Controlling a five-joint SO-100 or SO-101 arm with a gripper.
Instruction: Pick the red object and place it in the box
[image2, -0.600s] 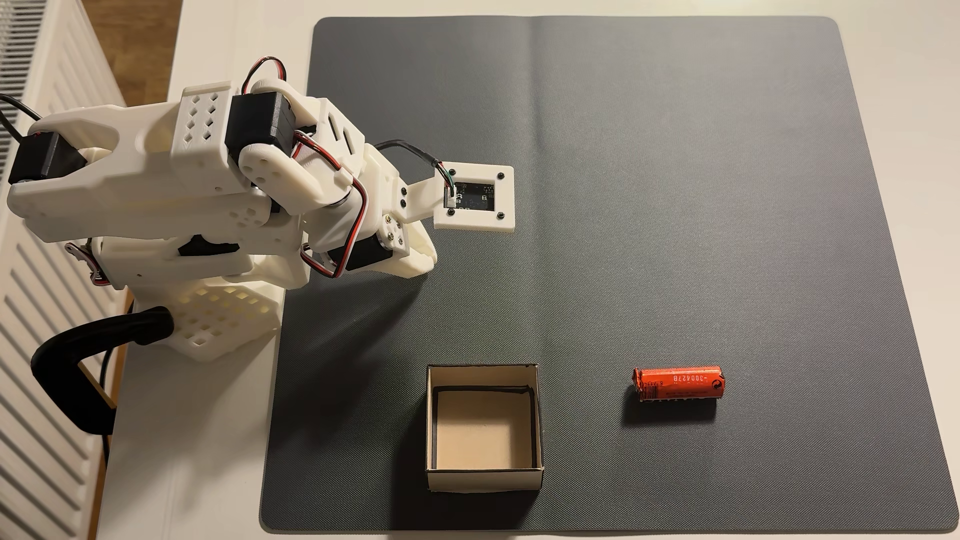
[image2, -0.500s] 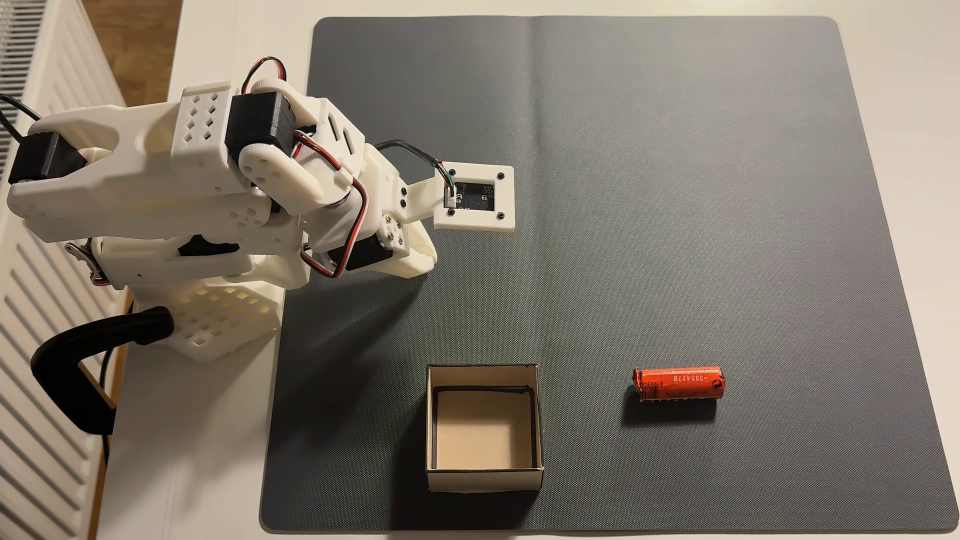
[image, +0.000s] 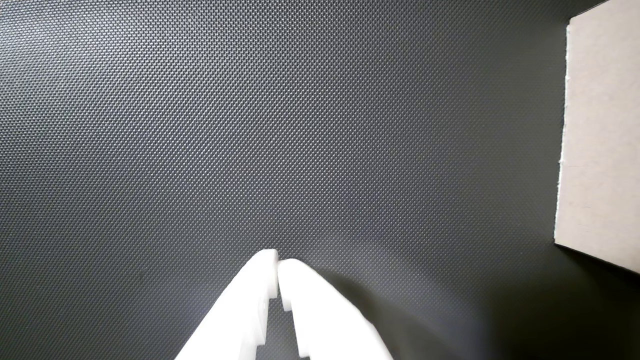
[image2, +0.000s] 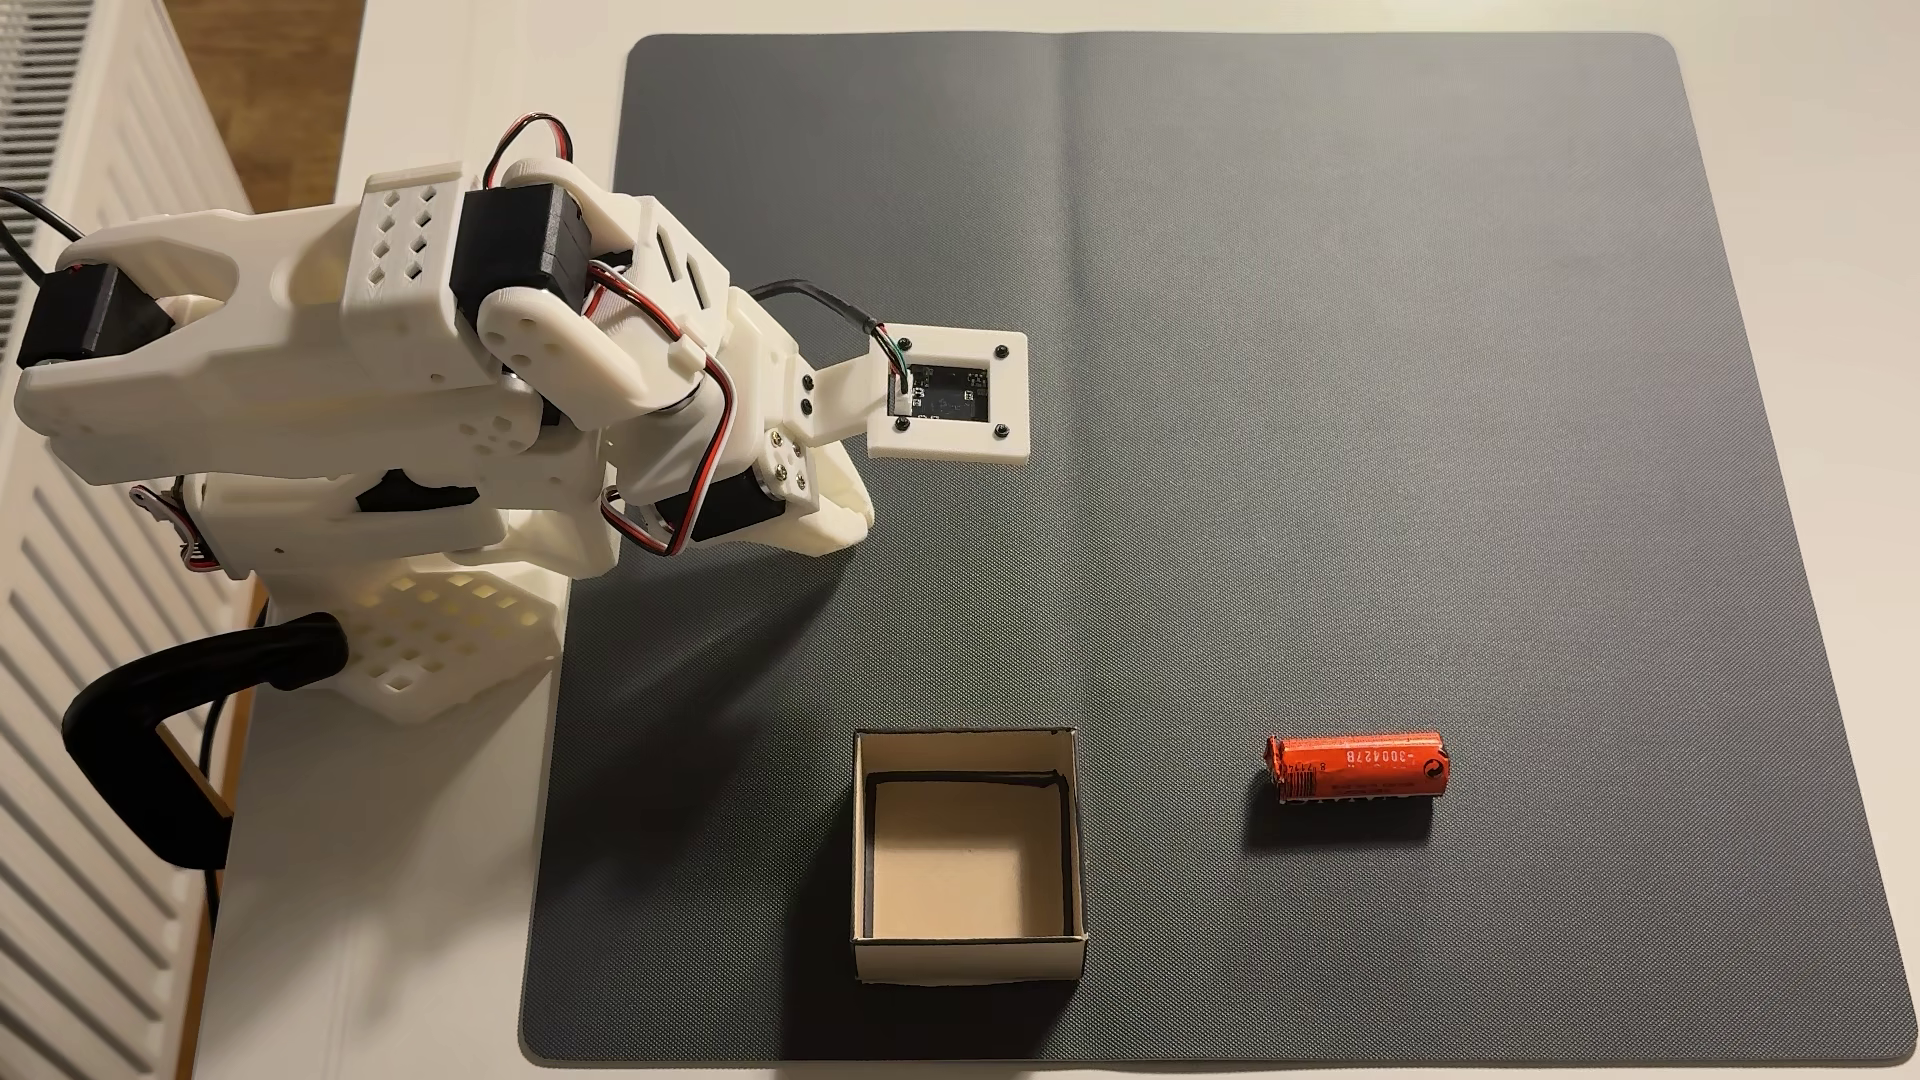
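Lying on its side on the dark mat (image2: 1351, 415), the red object (image2: 1356, 766) sits to the right of the box (image2: 968, 957) in the fixed view, well apart from it. That box stands upright, open-topped and empty. Up and left of the box, the white arm (image2: 416, 343) is folded over its base. In the wrist view the gripper (image: 278, 261) has its tips almost touching, holding nothing, above bare mat, with a box wall at the right edge.

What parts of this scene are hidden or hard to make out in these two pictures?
- Cream cardboard box: in the wrist view the right edge cuts it off, leaving one outer wall.
- White two-finger tool: in the wrist view the bottom edge cuts off everything behind its shut tips.
- Small orange-red wrapped cylinder: in the fixed view its print is too small to read fully.
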